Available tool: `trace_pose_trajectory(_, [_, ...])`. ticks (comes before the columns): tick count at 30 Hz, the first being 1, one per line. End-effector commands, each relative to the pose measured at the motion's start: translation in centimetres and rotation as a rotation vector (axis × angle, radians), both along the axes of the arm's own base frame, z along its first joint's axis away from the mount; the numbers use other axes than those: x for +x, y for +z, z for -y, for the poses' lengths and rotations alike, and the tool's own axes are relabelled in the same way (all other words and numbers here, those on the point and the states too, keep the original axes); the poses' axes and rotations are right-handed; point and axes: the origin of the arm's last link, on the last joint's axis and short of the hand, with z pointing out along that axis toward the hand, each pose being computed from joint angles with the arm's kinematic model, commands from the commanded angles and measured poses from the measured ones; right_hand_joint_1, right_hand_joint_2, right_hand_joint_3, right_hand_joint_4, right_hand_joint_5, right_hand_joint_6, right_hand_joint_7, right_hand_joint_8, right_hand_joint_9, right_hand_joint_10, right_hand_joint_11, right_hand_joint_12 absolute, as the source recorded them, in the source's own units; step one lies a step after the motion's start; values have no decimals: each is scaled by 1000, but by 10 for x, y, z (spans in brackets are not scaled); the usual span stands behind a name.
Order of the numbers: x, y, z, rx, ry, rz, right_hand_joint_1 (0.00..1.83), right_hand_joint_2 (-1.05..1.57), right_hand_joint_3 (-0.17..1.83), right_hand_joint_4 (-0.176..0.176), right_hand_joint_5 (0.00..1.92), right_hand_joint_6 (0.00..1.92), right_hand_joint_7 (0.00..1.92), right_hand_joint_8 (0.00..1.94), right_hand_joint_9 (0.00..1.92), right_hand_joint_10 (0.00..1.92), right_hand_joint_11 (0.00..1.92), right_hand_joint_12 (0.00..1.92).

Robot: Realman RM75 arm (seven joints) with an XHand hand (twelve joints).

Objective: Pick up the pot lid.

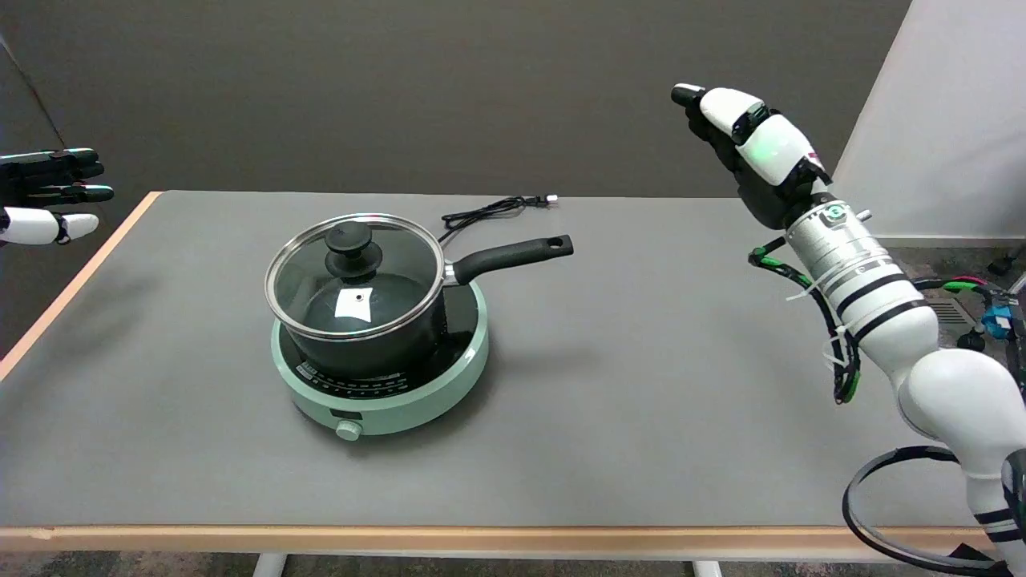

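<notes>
Right hand (749,144): raised in the air at the far right, well apart from the pot, back of the hand toward the camera, holding nothing; whether the fingers are spread or curled cannot be told.
Right arm (874,296): rises from the lower right, angled up and leftward.
Pot lid (354,276): glass, black knob, seated on the black pot (377,336).
Pot: on the green hotplate (385,385), left of centre; handle points right.

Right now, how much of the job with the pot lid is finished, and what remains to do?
Nothing looks done yet: the glass pot lid sits closed on the black pot, which stands on the green cooker. The right hand is raised in the air far to the right of the pot and holds nothing. Everything is left: bring the hand over the lid, grip its black knob, and lift.
</notes>
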Motion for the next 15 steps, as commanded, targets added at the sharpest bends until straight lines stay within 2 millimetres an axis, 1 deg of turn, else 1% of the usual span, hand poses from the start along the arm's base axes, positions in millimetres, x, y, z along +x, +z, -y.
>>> trace_pose_trajectory(1, [20, -18, 15, 85, 37, -27, 391, 814, 854, -60, 459, 226, 213, 176, 155, 173, 22, 354])
trace_pose_trajectory(3, [29, -25, 21, 121, 53, -44, 392, 813, 842, -64, 456, 222, 217, 178, 160, 175, 23, 364])
trace_pose_trajectory(5, [42, -34, 30, 150, 84, -78, 416, 781, 841, -68, 444, 211, 235, 174, 174, 176, 33, 357])
trace_pose_trajectory(6, [47, -38, 33, 153, 95, -117, 445, 733, 849, -71, 429, 198, 258, 165, 191, 180, 55, 351])
trace_pose_trajectory(7, [56, -42, 38, 149, 114, -199, 507, 675, 907, -71, 401, 219, 277, 181, 201, 234, 78, 396])
trace_pose_trajectory(8, [63, -47, 42, 141, 131, -278, 613, 650, 1041, -61, 374, 324, 277, 252, 177, 368, 68, 512])
trace_pose_trajectory(9, [67, -52, 44, 132, 142, -349, 603, 653, 1027, -48, 402, 320, 293, 245, 203, 364, 71, 548])
trace_pose_trajectory(10, [73, -59, 48, 121, 160, -448, 541, 633, 886, -32, 482, 208, 384, 157, 304, 244, 147, 472])
trace_pose_trajectory(11, [79, -66, 51, 117, 179, -517, 560, 620, 884, -21, 504, 215, 414, 156, 341, 265, 177, 505])
trace_pose_trajectory(13, [90, -78, 57, 108, 215, -633, 594, 591, 894, -12, 501, 214, 444, 158, 369, 291, 192, 541])
trace_pose_trajectory(15, [99, -89, 60, 101, 249, -716, 615, 569, 898, 2, 496, 210, 481, 163, 408, 320, 219, 575])
